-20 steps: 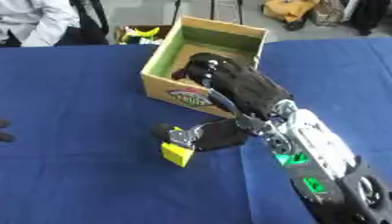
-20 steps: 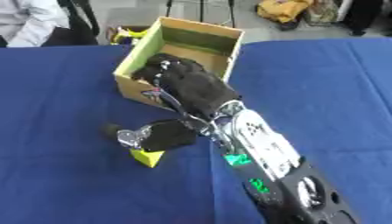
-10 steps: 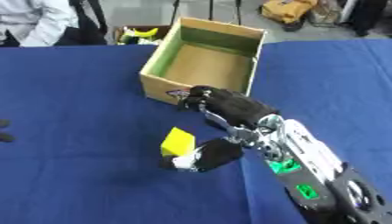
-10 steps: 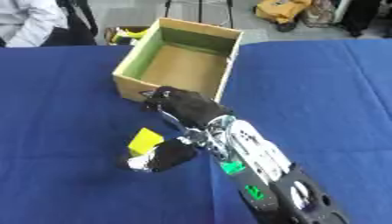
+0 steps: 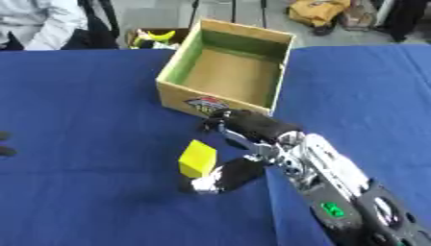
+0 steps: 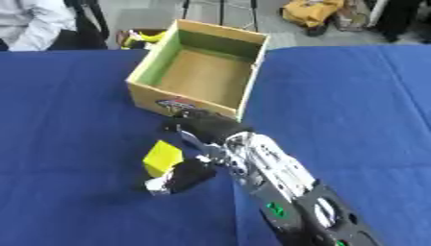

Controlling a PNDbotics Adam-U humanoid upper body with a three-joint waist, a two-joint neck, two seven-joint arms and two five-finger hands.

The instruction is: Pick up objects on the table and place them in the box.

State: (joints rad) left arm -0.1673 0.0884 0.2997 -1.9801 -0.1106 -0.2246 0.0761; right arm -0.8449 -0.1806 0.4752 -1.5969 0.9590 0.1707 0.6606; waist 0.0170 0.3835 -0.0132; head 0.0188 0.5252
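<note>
A yellow block [image 5: 197, 158] stands tilted on the blue table [image 5: 76, 96], just in front of the open cardboard box [image 5: 225, 72], whose visible floor is bare. My right arm comes in from the lower right, its black bend [image 5: 252, 126] close to the box's front wall. My right hand [image 5: 229, 174] is low beside the block, on its right. Its silvery thumb is stretched out by the block's lower edge. The thumb's dark tip shows under the block. At the left edge only a dark sliver of my left hand [image 5: 5, 150] shows.
Behind the box, past the table's far edge, a small carton holds yellow bananas [image 5: 156, 36]. A yellow bag [image 5: 318, 9] lies on the floor further back. A person in white sits at the far left corner. Blue cloth stretches to the left and right of the box.
My right arm has drawn back from over the box toward me. The hand has dropped from above the yellow block to its lower right, and the block now is less hidden.
</note>
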